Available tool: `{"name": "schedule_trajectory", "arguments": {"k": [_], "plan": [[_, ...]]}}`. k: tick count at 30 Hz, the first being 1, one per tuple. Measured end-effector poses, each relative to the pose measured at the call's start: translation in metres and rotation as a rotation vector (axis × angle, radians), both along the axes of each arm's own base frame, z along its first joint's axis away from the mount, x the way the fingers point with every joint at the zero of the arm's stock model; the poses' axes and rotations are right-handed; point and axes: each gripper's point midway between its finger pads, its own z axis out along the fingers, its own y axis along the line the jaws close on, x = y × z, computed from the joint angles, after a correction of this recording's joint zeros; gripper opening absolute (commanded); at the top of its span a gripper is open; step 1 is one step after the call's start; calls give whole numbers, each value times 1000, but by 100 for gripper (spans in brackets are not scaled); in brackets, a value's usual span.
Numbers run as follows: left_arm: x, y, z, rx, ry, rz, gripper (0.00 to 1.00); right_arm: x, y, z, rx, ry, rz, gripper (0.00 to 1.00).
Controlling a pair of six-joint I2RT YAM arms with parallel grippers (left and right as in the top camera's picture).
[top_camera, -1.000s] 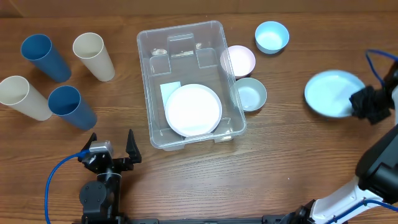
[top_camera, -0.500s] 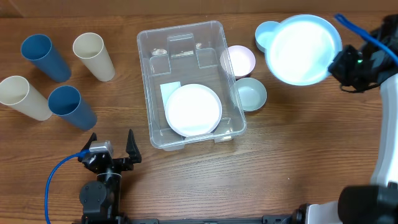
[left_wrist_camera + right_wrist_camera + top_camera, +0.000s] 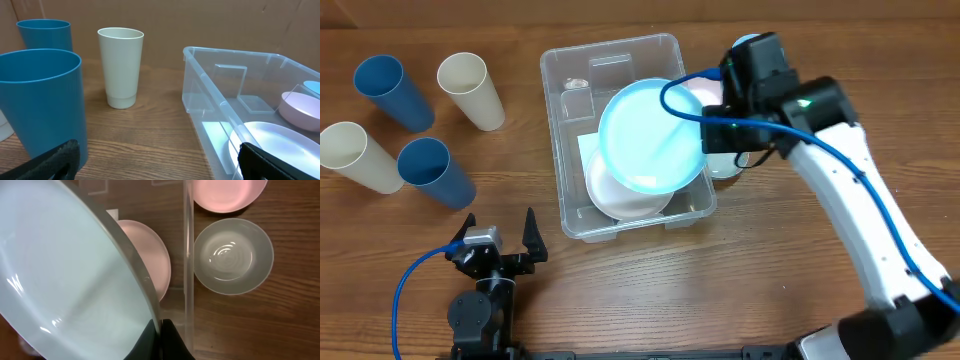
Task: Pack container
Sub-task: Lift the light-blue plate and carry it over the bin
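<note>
The clear container (image 3: 563, 150) stands mid-table with a pale plate (image 3: 615, 195) lying in its near end; the plate also shows in the right wrist view (image 3: 152, 265). My right gripper (image 3: 715, 130) is shut on the rim of a light blue plate (image 3: 650, 135) and holds it above the container's near half. In the right wrist view the fingers (image 3: 161, 330) pinch the plate's edge (image 3: 60, 270). My left gripper (image 3: 500, 245) is open and empty near the table's front edge, left of the container (image 3: 210, 105).
Two blue cups (image 3: 390, 90) (image 3: 435, 170) and two cream cups (image 3: 470, 88) (image 3: 358, 155) stand at the left. A pink bowl (image 3: 227, 192) and a grey bowl (image 3: 232, 255) sit just right of the container. A blue bowl (image 3: 745, 42) is partly hidden behind the right arm.
My right gripper picked the light blue plate up from the far right and carried it left, from above the bowls to above the container. The left arm has not moved.
</note>
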Motion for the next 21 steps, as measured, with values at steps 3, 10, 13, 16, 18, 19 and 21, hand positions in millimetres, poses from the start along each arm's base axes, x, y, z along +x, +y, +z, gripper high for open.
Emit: {"name": "schedule_trajectory", "arguments": {"k": [3,10,13,16,18,19,21], "plan": [[0,0,0,0,0,0,100,8,12,-31,-28,46,21,4],[0,0,0,0,0,0,100,20,32,-107,-88,163,56,4],[0,0,0,0,0,0,100,22,32,-130,-109,206,57,4],[0,0,0,0,0,0,100,23,34,-143,-112,227,65,4],[0,0,0,0,0,0,100,23,36,-147,-113,232,76,6],[0,0,0,0,0,0,100,24,37,-147,-109,228,83,7],[0,0,0,0,0,0,100,22,38,-147,-102,232,98,13]]}}
